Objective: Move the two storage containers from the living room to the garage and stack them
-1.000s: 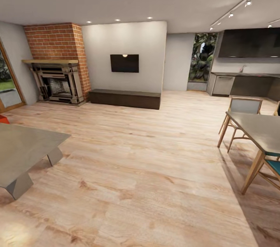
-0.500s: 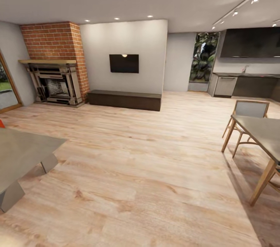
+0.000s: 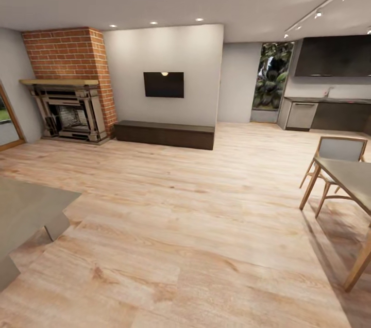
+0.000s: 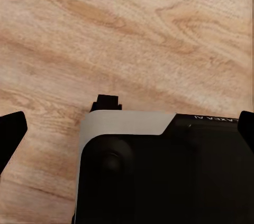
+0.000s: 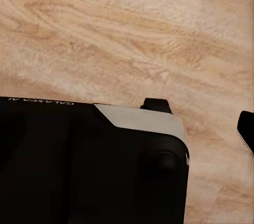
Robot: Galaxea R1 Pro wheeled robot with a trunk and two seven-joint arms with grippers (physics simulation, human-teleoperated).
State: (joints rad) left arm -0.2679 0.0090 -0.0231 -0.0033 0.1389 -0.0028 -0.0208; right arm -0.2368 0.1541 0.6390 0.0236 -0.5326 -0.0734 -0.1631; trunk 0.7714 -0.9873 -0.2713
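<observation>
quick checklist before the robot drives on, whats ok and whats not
1. Wood-plank floor ahead free of obstacles: ok.
2. Low table close on the left side, needs clearance: not ok.
3. Dining table and chair close on the right side: not ok.
4. Storage container in view of the head camera: not ok.
5. Left claw carrying anything: no.
6. Right claw carrying anything: no.

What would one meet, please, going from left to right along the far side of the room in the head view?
Glass door → brick fireplace → low dark bench with the wall television above it → window with foliage → kitchen counter.
</observation>
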